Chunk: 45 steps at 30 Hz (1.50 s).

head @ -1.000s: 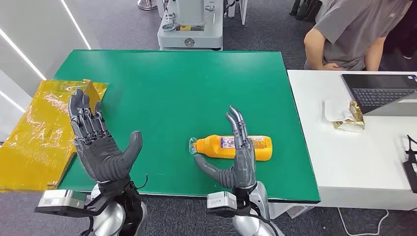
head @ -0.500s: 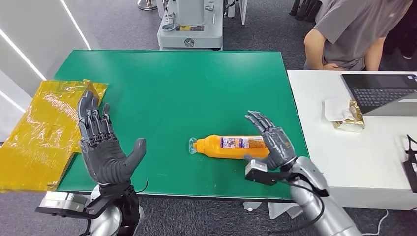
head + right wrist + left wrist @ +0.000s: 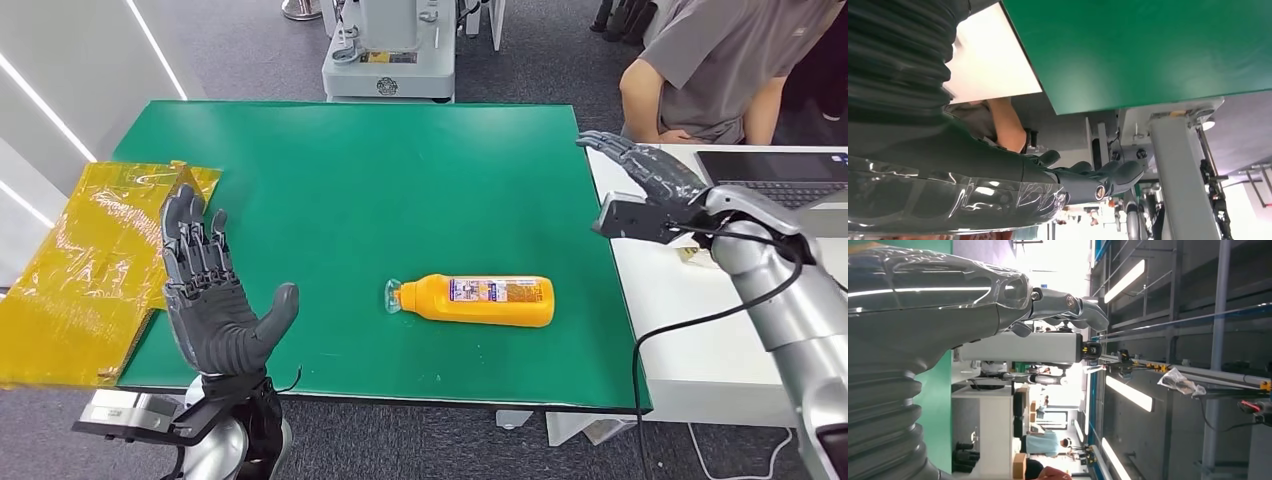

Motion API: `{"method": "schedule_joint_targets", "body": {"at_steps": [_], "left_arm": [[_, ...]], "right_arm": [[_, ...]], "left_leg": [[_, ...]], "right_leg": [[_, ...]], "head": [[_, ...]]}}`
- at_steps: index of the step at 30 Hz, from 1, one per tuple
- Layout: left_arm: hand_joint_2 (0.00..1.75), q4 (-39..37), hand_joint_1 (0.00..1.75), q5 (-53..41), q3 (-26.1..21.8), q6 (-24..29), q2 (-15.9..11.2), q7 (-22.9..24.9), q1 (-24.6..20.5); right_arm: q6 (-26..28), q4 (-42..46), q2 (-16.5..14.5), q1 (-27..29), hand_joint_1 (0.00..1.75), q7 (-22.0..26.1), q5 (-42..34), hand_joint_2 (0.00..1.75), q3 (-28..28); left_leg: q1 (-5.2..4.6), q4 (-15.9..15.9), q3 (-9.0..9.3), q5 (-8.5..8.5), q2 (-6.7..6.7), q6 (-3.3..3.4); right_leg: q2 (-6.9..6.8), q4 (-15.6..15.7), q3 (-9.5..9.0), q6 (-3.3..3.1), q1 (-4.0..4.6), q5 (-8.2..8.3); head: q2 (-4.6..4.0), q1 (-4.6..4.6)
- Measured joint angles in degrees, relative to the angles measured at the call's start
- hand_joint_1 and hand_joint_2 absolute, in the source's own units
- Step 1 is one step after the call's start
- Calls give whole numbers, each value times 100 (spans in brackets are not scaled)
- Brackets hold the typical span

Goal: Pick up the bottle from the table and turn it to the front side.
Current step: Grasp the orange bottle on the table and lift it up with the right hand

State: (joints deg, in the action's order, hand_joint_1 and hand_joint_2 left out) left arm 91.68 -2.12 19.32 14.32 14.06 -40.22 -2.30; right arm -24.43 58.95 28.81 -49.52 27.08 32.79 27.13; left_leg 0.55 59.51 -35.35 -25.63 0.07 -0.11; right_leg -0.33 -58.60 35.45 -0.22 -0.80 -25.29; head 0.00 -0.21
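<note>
The green table point(image 3: 330, 180) spreads ahead of me, and the orange bottle point(image 3: 478, 300) lies flat on it, long axis crosswise, cap toward my left. My left hand point(image 3: 212, 300), empty with fingers spread, hovers nearer the cap; my right hand point(image 3: 643, 172), also empty and spread, is raised off beyond the table's far right edge.

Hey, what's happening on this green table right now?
An orange bottle lies on its side on the green table, and nothing is holding it. The robot's right hand hangs open off by the table's far right corner, and its left hand is raised open at the near left.
</note>
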Motion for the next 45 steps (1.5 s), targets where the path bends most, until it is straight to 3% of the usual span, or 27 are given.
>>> {"method": "schedule_joint_targets", "body": {"at_steps": [3, 5, 13, 24, 45], "left_arm": [[175, -5, 0, 25, 0, -40, 5, 0, -3], [175, -16, 0, 28, 0, -40, 9, 0, -7], [175, -29, 0, 41, 0, 70, 10, 0, -23], [175, -29, 0, 44, 0, 180, 9, 0, -23], [175, -40, 0, 60, 0, 141, 3, 0, -25]], "right_arm": [[-773, -388, -4, -495, 0, 11, -156, 175, 302], [-1002, -685, -61, -739, 0, 34, -216, 175, 580], [-524, -1983, -935, -946, 0, 428, -227, 175, 1420], [-357, -3221, -1844, -963, 0, 827, -413, 175, 1885], [-64, -3814, -1990, -564, 0, 844, -454, 175, 2171]], "left_leg": [[1, -1, -1, 0, 2, 0], [4, -1, -1, 0, 2, 0], [6, -1, 6, 1, 5, -1], [5, -3, 6, 0, 5, -2], [5, -1, 6, 0, 5, -1]], "right_leg": [[3, -1, 0, 0, 1, 0], [3, 0, -2, 0, 4, 0], [8, -1, -2, -1, 6, 0], [8, 0, -1, -1, 6, -1], [7, 1, -1, -1, 6, -1]], "head": [[0, 0], [0, 1], [0, -1], [0, -1], [0, 0]]}}
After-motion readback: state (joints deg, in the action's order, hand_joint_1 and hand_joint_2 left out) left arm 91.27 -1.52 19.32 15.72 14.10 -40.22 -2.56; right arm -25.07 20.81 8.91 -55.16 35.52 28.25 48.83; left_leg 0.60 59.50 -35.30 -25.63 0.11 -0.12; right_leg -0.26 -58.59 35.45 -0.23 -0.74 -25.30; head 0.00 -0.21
